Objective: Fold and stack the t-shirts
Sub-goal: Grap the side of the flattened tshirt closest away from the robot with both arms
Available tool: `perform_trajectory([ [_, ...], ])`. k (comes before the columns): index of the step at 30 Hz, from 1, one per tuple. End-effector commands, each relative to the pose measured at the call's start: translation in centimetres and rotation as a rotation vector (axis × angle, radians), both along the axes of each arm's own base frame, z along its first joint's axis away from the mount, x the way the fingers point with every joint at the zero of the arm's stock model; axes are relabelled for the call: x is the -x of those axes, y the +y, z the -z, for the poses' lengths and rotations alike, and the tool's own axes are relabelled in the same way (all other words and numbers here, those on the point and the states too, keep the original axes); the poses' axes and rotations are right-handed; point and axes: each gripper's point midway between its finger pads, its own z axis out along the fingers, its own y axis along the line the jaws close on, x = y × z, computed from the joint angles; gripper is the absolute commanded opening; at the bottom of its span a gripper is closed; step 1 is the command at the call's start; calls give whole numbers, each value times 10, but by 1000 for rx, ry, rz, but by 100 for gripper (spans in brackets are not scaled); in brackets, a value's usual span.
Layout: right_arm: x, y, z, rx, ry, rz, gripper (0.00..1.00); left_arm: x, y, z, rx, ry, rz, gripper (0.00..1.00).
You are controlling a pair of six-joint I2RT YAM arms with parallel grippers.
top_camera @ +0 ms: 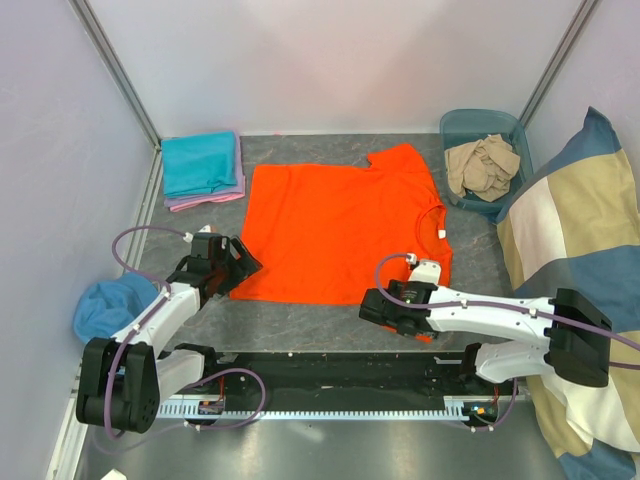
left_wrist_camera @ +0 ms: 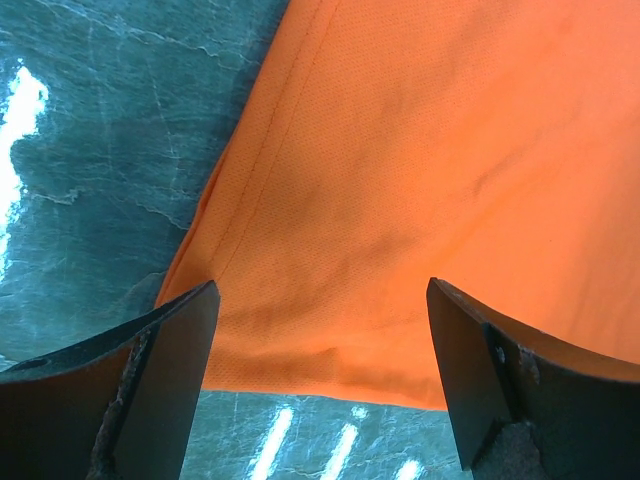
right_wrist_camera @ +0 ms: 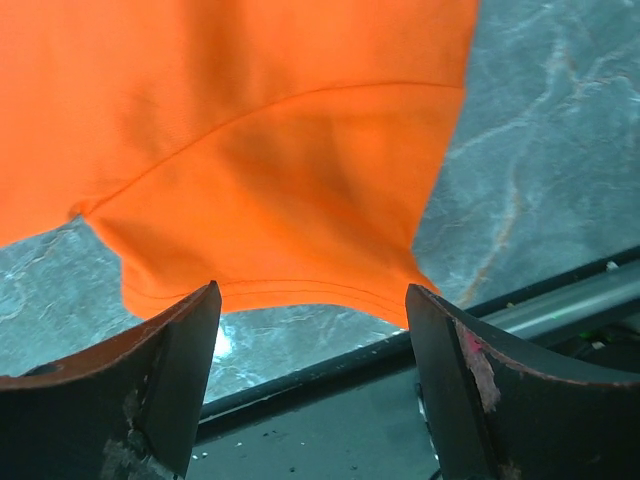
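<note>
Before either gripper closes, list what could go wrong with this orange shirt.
1. The open left gripper straddles only a hem corner of the orange t-shirt; it may catch one layer.
2. The open right gripper sits at the sleeve, close to the near edge of the table; the cloth might drag off.

My hand (left_wrist_camera: pixel 320 300) is spread wide, with one dark finger (left_wrist_camera: pixel 165 370) at each lower corner of my view. Between them lies a corner of the orange t-shirt (left_wrist_camera: pixel 400 170), flat on the grey marbled worktop (left_wrist_camera: pixel 100 150). Its bottom edge runs across between my fingers, and a stitched hem climbs away up the side. I cannot tell whether my fingers touch the cloth.
</note>
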Motion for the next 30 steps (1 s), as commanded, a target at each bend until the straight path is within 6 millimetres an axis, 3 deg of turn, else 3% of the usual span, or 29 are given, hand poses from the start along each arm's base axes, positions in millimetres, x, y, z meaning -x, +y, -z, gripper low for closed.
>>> perform_trajectory([
  [1, 5, -16, -5, -6, -31, 68, 83, -10, -6, -8, 25, -44, 21, 92],
  [11, 9, -16, 1, 91, -53, 83, 86, -11, -14, -9, 64, -44, 47, 91],
  [22, 43, -3, 4, 36, -106, 133, 86, -10, -24, -6, 110, -34, 78, 90],
  [30, 40, -5, 7, 45, -169, 186, 89, -9, -30, -8, 139, -39, 96, 89],
])
